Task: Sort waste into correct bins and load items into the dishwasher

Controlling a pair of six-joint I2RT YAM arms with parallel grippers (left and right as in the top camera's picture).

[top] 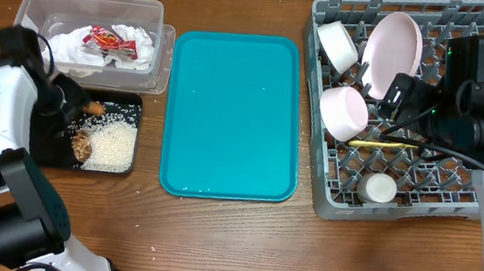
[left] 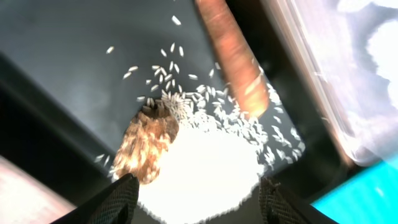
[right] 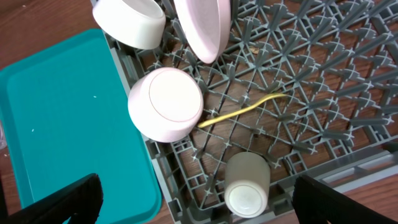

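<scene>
No word, label, brand or number can be read in any view; the red snack wrapper (top: 110,42) lying in the clear plastic tub (top: 82,7) bears pale printing, too small and crumpled to make out.

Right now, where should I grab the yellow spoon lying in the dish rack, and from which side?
I'd take the yellow spoon mid-handle, from straight above, jaws across its width. It lies flat on the rack, and the overturned pink bowl crowds one end.
</scene>
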